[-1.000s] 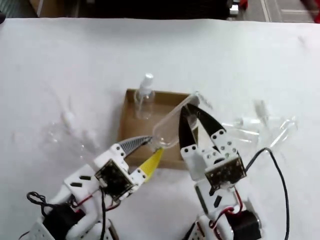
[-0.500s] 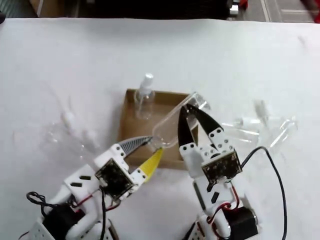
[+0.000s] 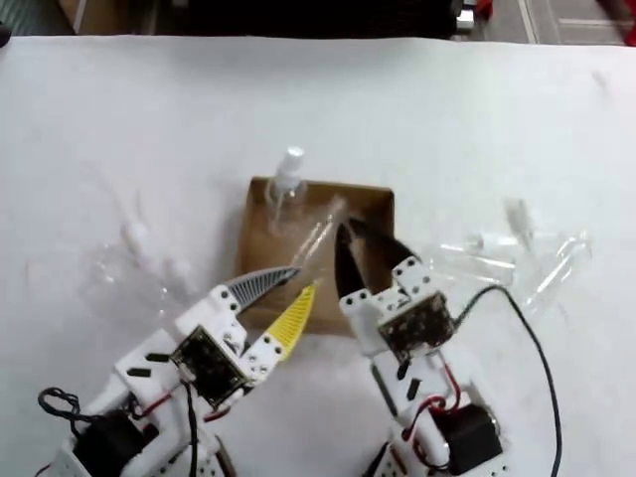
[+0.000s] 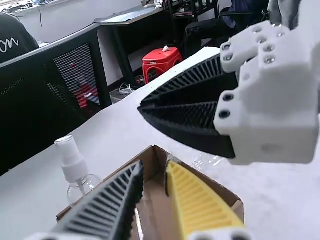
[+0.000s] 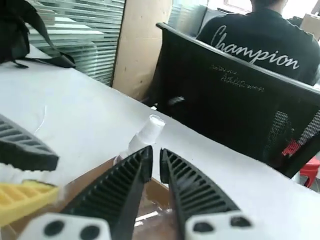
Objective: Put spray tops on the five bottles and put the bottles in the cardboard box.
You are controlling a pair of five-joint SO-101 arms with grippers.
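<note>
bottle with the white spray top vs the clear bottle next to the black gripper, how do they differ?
The spray-top bottle stands upright in a far corner of the cardboard box; the other bottle lies tilted over the box. The spray-top bottle carries a white spray top; the other bottle shows none that I can make out. Both are clear.
</note>
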